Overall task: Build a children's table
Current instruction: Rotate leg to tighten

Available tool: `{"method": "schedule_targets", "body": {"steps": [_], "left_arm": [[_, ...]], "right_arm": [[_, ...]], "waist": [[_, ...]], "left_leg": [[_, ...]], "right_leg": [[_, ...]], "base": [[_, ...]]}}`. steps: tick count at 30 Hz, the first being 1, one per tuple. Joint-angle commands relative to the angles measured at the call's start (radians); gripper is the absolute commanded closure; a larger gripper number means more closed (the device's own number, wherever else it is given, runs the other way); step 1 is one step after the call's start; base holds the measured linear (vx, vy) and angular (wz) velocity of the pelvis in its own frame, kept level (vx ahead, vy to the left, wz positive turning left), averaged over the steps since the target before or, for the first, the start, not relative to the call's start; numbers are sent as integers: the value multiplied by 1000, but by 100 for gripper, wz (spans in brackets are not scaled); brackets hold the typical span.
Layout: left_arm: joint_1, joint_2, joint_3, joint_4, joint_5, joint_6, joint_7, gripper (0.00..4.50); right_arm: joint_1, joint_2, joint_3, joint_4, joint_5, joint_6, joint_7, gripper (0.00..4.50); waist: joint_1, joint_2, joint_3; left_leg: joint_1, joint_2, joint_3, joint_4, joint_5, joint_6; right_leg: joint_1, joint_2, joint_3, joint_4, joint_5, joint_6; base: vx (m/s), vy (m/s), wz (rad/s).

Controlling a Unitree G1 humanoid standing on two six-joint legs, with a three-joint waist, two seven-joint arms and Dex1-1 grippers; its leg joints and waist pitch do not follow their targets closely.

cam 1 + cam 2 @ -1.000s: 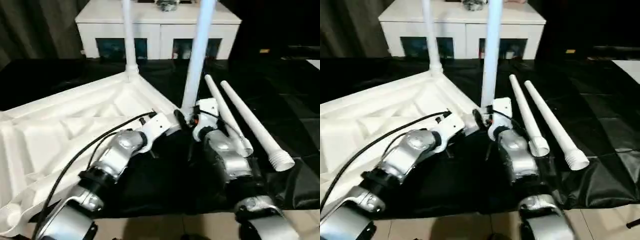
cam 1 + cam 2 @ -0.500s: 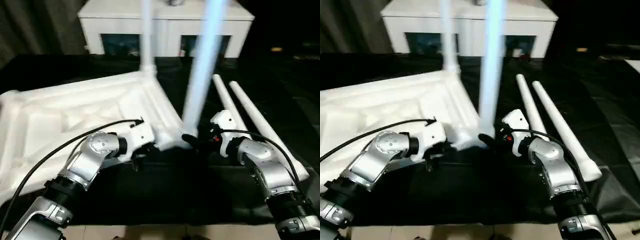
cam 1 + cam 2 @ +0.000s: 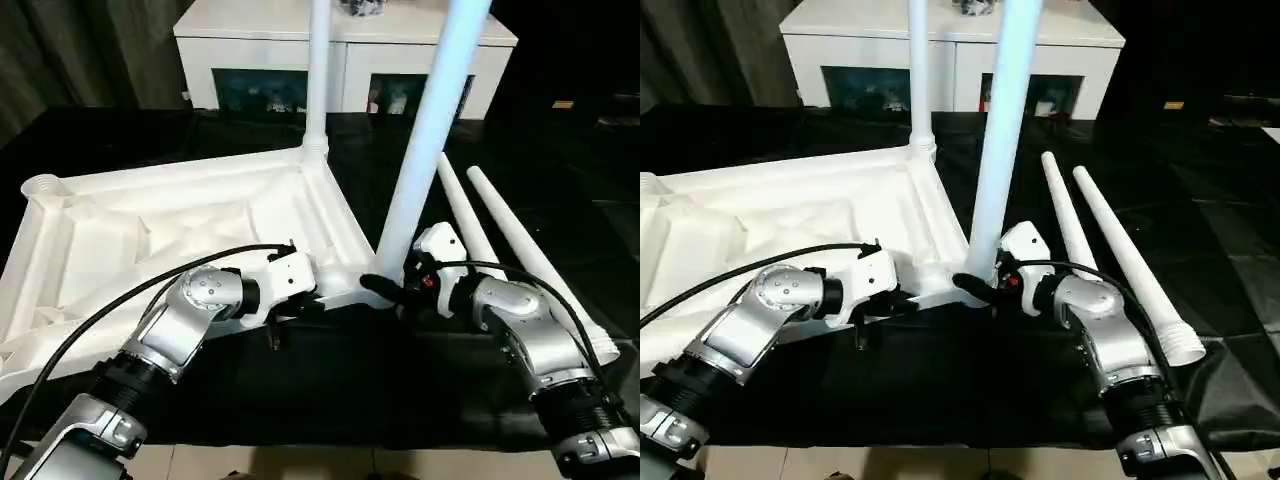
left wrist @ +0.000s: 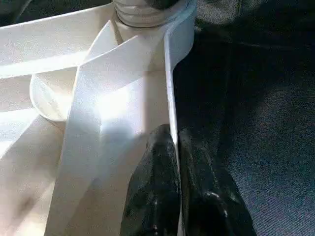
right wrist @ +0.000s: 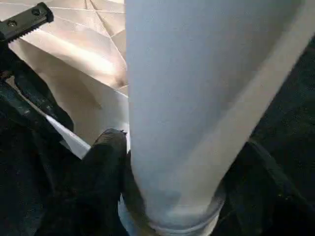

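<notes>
Right claw [image 3: 385, 290] clasps the upright leg [image 3: 425, 140] at its base, in the tabletop's [image 3: 150, 225] near corner socket. Left claw [image 4: 174, 182], pinched on the tabletop's rim, sits just beside.

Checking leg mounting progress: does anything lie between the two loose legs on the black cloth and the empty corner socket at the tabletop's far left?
Nothing loose blocks the way. The two loose legs lie right of the upturned tabletop; the empty corner socket is open. But both standing legs and both arms stand between.
</notes>
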Motion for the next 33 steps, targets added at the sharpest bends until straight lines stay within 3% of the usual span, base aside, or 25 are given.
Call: {"method": "schedule_targets", "body": {"steps": [1,8,11,15,16,18,19,21,22,25,26,29,33], "left_arm": [[5,10,-13,-2,20,-5,-5,450],[0,5,-12,8,26,-4,2,450],[-11,-25,-3,32,40,14,60,450],[-102,-143,37,154,88,83,296,450],[-136,-186,56,197,85,88,361,450],[-177,-232,71,247,81,77,421,450],[-191,-246,70,261,83,66,433,450],[-208,-259,62,278,87,44,432,450],[-208,-259,62,278,87,44,432,450],[-212,-259,51,283,93,26,412,450],[-215,-258,48,292,97,13,408,450],[-223,-261,48,323,102,-6,407,450],[-232,-263,45,357,101,-51,400,450]], "right_arm": [[3,-5,11,24,-16,15,12,189],[4,2,32,53,-52,27,-22,199],[-9,44,12,112,-84,57,-155,200],[-55,175,-113,232,-76,131,-521,201],[-66,214,-153,260,-67,144,-626,201],[-81,267,-206,291,-42,142,-746,201],[-88,289,-225,301,-28,132,-780,201],[-100,320,-248,307,-4,100,-809,201],[-100,320,-248,307,-4,100,-809,201],[-107,326,-238,298,-6,69,-790,202],[-107,327,-236,280,-11,44,-780,150],[-105,325,-243,250,-7,2,-756,140],[-92,293,-244,200,-54,-60,-821,98]], "waist": [[2,-3,-72],[0,-4,-69],[-4,-4,-63],[-14,-6,-56],[-16,-9,-58],[-19,-3,-56],[-18,-6,-58],[-20,4,-58],[-21,2,-60],[-20,2,-62],[-19,6,-62],[-17,5,-64],[-9,3,-68]], "left_leg": [[6,13,6,-66,-205,53],[5,12,5,-67,-231,43],[8,11,4,-71,-282,24],[21,4,-6,-74,-387,-21],[22,3,-7,-74,-402,-24],[34,-1,-7,-71,-436,-25],[36,-3,-9,-70,-450,-20],[30,-4,-13,-74,-463,-12],[31,-2,-15,-75,-471,-8],[24,3,-15,-82,-458,-1],[23,3,-15,-83,-456,0],[21,2,-8,-80,-437,4],[15,4,-3,-79,-355,12]], "right_leg": [[57,-35,33,-49,-207,-218],[57,-34,32,-52,-248,-209],[50,-35,30,-64,-354,-181],[37,-35,23,-84,-527,-118],[38,-35,20,-91,-558,-97],[25,-31,14,-108,-593,-78],[26,-31,9,-112,-603,-65],[31,-33,3,-116,-609,-47],[32,-33,0,-119,-599,-42],[39,-33,3,-111,-520,-67],[38,-33,5,-109,-510,-73],[37,-33,12,-105,-468,-100],[43,-36,20,-90,-385,-134]], "base": [[0,0,0],[0,0,0],[0,0,0],[0,0,0],[-58,14,-2],[-55,16,0],[0,0,0],[0,0,0],[0,0,0],[0,0,0],[0,0,0],[0,0,0],[0,0,0]]}}
